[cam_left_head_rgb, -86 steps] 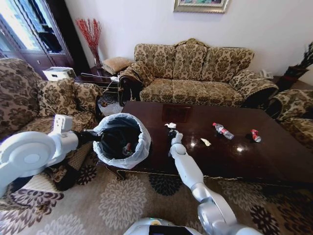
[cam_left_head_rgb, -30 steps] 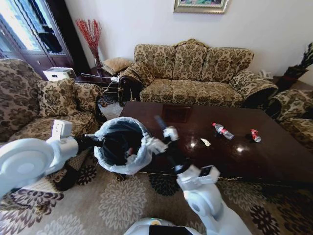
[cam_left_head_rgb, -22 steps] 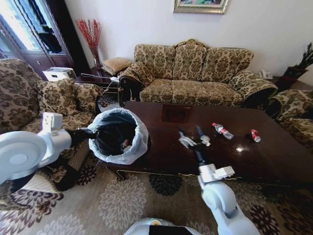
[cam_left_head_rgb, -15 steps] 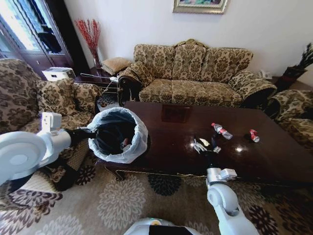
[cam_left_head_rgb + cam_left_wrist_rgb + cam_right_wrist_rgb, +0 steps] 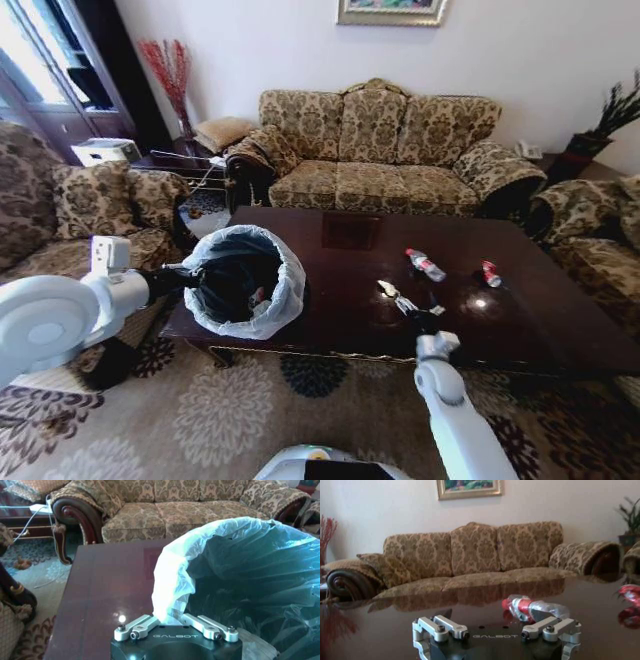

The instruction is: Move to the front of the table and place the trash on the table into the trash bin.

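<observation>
The left gripper (image 5: 170,627) is clamping its fingers on the bag rim of the bin (image 5: 243,281), holding it at the counter's (image 5: 330,300) left edge so litter drops in easily. The right gripper (image 5: 496,632), fingers apart, is lining up low toward the bottle (image 5: 535,608) mid-counter, right of centre.

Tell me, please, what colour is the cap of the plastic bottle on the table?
Red. The bottle has a clear body and a red cap; the right wrist view shows it best.

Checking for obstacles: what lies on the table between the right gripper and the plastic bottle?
Nothing: the right wrist view shows bare glossy table between the open right gripper and the plastic bottle.
</observation>
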{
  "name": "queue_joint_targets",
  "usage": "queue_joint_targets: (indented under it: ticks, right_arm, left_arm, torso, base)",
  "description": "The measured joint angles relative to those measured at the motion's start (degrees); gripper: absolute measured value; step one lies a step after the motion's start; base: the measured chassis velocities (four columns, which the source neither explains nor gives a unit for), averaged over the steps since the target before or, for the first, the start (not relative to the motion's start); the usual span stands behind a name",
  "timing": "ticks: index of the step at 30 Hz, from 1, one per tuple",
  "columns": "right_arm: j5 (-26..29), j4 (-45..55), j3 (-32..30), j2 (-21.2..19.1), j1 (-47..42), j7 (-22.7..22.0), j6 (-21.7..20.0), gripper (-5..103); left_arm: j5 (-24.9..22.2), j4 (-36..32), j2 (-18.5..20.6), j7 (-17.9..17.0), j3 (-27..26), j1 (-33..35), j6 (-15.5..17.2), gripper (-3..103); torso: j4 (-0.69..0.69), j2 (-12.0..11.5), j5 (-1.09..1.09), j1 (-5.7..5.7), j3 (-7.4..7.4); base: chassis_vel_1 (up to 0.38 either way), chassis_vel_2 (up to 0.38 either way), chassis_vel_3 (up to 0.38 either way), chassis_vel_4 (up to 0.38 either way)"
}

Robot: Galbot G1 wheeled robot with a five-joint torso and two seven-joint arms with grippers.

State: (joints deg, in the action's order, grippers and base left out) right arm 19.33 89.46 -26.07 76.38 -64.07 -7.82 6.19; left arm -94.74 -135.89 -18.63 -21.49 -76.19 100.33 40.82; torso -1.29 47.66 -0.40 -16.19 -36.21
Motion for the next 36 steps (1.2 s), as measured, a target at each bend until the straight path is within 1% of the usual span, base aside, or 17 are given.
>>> queue_joint_targets:
  ticks: [2,5,7,9,10,16,18,19,20,21,24,25,27,30,33,34,36]
  right_arm:
    - [1.09,-2.13,1.53,1.14,2.86,0.71,-3.17,100]
    - [1.18,-3.23,2.26,1.92,4.28,1.84,-4.94,100]
    - [0.48,-4.16,2.65,2.56,4.98,2.17,-6.3,100]
    - [-0.36,-4.94,2.7,3.0,5.27,2.1,-6.57,100]
    - [-1.1,-5.67,2.69,3.32,5.48,1.84,-6.65,103]
    - [-2.21,-8.17,2.35,4.03,6.11,0.99,-6.9,93]
    - [-2.27,-8.79,2.21,4.07,6.16,0.93,-7.02,83]
    - [-2.27,-9.0,2.15,4.15,6.15,0.93,-7.04,83]
    - [-2.19,-9.14,2.11,4.24,6.07,0.93,-7.04,78]
    - [-2.19,-9.14,2.11,4.24,6.07,0.93,-7.04,78]
    - [-1.83,-9.16,2.09,4.27,5.79,0.98,-7.05,61]
    - [-1.83,-9.16,2.09,4.27,5.79,0.98,-7.05,61]
    - [-1.04,-9.17,2.09,4.36,5.8,0.98,-7.05,50]
    - [-0.47,-9.24,2.04,4.5,5.87,0.94,-7.18,45]
    - [0.08,-9.52,2.02,4.39,5.93,0.96,-7.23,28]
    - [0.08,-9.52,2.02,4.39,5.93,0.96,-7.23,28]
    - [0.65,-9.65,2.02,4.23,5.99,1.09,-7.26,18]
  left_arm:
    - [0.01,-0.23,-0.03,0.08,0.09,0.01,-0.07,0]
    - [0.05,-0.22,-0.14,0.04,0.11,0.04,-0.09,0]
    - [0.11,-0.26,-0.38,0.03,0.15,0.06,-0.1,0]
    - [0.24,-0.27,-0.59,0.02,0.18,0.11,-0.11,0]
    - [0.4,-0.27,-0.78,0.06,0.2,0.19,-0.12,0]
    - [1.22,-0.24,-1.26,0.53,0.48,0.4,-0.23,0]
    - [1.27,-0.25,-1.23,0.58,0.55,0.4,-0.27,0]
    - [1.32,-0.25,-1.18,0.58,0.56,0.39,-0.31,0]
    - [1.43,-0.24,-1.1,0.59,0.59,0.4,-0.45,0]
    - [1.43,-0.24,-1.1,0.59,0.59,0.4,-0.45,0]
    - [1.65,-0.25,-1.01,0.61,0.6,0.4,-0.68,0]
    - [1.65,-0.25,-1.01,0.61,0.6,0.4,-0.68,0]
    - [1.66,-0.21,-1.02,0.63,0.67,0.4,-0.81,0]
    - [1.67,-0.37,-1.21,0.63,0.73,0.43,-0.85,0]
    - [1.83,-0.57,-1.56,0.63,0.78,0.58,-0.85,0]
    - [1.83,-0.57,-1.56,0.63,0.78,0.58,-0.85,0]
    - [2.64,-0.62,-1.81,0.7,0.87,0.73,-0.94,0]
  torso:
    - [-0.02,0.0,-0.04,0.0,0.0]
    - [-0.05,0.0,-0.14,0.01,0.0]
    - [-0.08,0.0,-0.08,0.01,0.0]
    - [-0.08,0.0,-0.06,0.01,0.01]
    - [-0.06,0.0,-0.07,0.02,0.01]
    - [0.01,0.0,-0.02,0.01,0.0]
    - [0.02,0.0,-0.04,0.01,0.0]
    - [0.01,0.0,-0.04,0.01,0.0]
    - [-0.01,0.0,-0.05,0.01,0.01]
    - [-0.01,0.0,-0.05,0.01,0.01]
    - [-0.02,0.0,-0.06,0.02,0.01]
    - [-0.02,0.0,-0.06,0.02,0.01]
    - [-0.01,0.0,-0.05,0.01,0.01]
    - [-0.01,0.0,-0.04,0.01,0.01]
    - [-0.02,0.0,-0.05,0.01,0.01]
    - [-0.02,0.0,-0.05,0.01,0.01]
    - [-0.02,0.01,-0.05,0.01,0.01]
  base:
    - [-0.037,-0.011,0.026,0.022]
    - [0.023,0.016,-0.01,-0.012]
    - [0.071,0.048,-0.047,-0.02]
    - [0.073,0.04,-0.032,-0.008]
    - [0.0,0.0,0.0,0.0]
    - [0.0,0.0,0.0,0.0]
    - [0.0,0.0,0.0,0.0]
    - [0.0,0.0,0.0,0.0]
    - [0.0,0.0,0.0,0.0]
    - [0.0,0.0,0.0,0.0]
    - [0.0,0.0,0.0,0.0]
    - [0.0,0.0,0.0,0.0]
    - [0.0,0.0,0.0,0.0]
    - [0.0,0.0,0.0,0.0]
    - [0.0,0.0,0.0,0.0]
    - [0.0,0.0,0.0,0.0]
    - [0.0,0.0,0.0,0.0]
